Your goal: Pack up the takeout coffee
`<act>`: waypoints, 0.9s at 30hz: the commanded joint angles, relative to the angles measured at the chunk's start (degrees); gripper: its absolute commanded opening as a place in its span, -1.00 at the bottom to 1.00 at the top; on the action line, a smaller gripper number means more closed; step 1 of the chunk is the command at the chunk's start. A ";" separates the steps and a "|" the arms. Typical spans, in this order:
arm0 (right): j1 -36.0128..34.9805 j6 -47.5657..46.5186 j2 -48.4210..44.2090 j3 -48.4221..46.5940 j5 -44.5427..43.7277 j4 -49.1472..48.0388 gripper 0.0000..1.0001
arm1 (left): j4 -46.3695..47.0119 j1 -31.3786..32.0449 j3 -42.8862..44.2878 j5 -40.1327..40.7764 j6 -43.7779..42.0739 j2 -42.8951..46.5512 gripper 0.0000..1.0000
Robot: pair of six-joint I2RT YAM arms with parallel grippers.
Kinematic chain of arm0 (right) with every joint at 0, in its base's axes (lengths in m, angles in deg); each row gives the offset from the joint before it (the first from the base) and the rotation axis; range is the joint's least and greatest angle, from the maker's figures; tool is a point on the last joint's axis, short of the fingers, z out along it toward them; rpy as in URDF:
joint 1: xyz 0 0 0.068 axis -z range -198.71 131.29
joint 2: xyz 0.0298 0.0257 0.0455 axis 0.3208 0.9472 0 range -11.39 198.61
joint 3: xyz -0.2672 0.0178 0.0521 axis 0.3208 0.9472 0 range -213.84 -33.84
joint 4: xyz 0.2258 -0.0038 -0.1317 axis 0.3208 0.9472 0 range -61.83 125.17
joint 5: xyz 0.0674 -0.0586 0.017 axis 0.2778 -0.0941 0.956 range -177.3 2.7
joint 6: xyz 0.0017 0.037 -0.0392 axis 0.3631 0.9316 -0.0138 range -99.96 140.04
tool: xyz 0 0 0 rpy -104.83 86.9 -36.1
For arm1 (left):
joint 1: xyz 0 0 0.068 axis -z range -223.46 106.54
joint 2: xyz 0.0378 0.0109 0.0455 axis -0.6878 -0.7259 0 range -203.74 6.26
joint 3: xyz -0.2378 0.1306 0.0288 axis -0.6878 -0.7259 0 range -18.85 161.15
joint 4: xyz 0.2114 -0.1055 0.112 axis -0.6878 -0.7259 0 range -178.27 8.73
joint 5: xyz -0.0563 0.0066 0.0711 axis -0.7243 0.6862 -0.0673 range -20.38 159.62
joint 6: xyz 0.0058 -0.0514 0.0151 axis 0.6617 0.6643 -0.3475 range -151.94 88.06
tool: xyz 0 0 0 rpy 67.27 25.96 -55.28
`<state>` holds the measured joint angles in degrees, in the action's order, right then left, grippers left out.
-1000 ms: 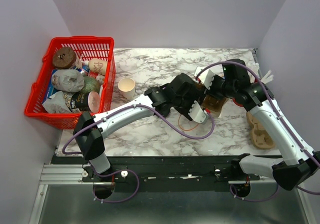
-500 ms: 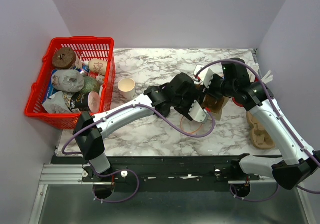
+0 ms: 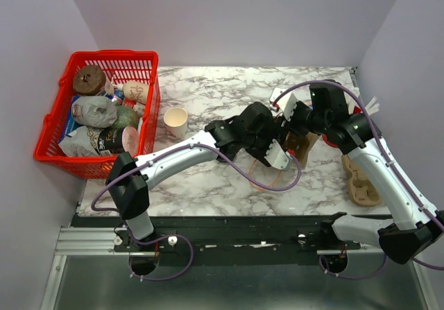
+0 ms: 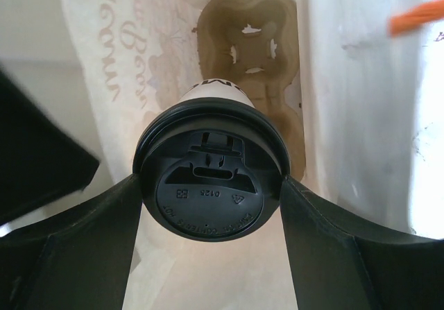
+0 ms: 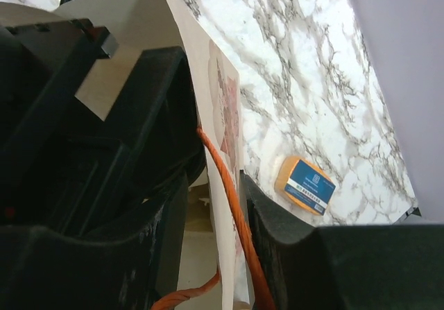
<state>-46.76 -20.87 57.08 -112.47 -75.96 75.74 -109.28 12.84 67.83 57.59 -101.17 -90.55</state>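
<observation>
The takeout coffee (image 4: 211,185), a whitish paper cup with a round black lid, sits between my left gripper's fingers (image 4: 104,240). My left gripper (image 4: 211,195) is shut on it and holds it inside the white paper bag (image 4: 347,81), above a brown cardboard carrier (image 4: 250,39) at the bag's bottom. In the top view my left gripper (image 3: 281,154) reaches into the bag (image 3: 303,143) and hides the cup. My right gripper (image 3: 291,110) is shut on the bag's upper wall (image 5: 223,116) and its orange handle (image 5: 236,199), and holds the mouth open.
A red basket (image 3: 52,143) full of items stands at the far left. A tan paper cup (image 3: 175,121) stands beside it. A second cardboard carrier (image 3: 362,182) lies at the right table edge. A small blue and orange pack (image 5: 305,185) lies beyond the bag.
My left gripper has moved a little to the right, further into the bag with the cup. The bag's mouth has shifted slightly with my right gripper.
</observation>
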 commanded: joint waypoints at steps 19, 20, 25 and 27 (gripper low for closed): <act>-1.04 5.57 -3.87 2.78 -1.40 -3.36 -0.99 | -2.22 0.13 0.69 9.74 -2.48 -2.94 -1.00; -1.04 6.27 -3.78 2.69 -1.14 -3.54 -0.99 | -2.40 0.13 0.86 10.18 -2.83 -3.11 -1.00; -1.13 8.21 -3.08 3.05 -0.43 -4.15 -0.99 | -3.72 0.22 1.83 10.98 -3.36 -4.52 -1.00; -1.13 9.61 -2.73 2.61 -0.52 -4.85 -0.99 | -3.81 0.13 2.27 10.80 -3.37 -5.14 -1.00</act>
<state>-47.50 -14.82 53.86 -109.63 -76.79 73.73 -111.18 12.99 67.89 66.37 -103.29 -93.72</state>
